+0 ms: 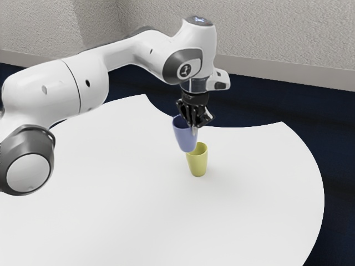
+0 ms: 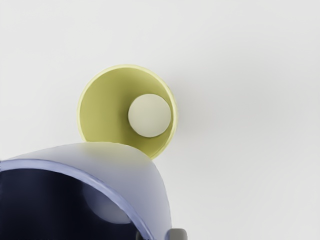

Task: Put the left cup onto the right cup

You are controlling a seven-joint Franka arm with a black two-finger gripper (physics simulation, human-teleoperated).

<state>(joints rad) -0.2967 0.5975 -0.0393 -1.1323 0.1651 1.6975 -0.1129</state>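
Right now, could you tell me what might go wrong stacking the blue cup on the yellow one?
The blue cup hangs tilted, off to one side of the yellow cup; lowered like this, its base could catch the rim and tip it.
The pincer holds the blue cup by its rim alone, so it may swing or slip.

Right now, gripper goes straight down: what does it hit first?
Likely the rim of the yellow cup, via the held blue cup; overlap looks partial, so maybe the table beside it.
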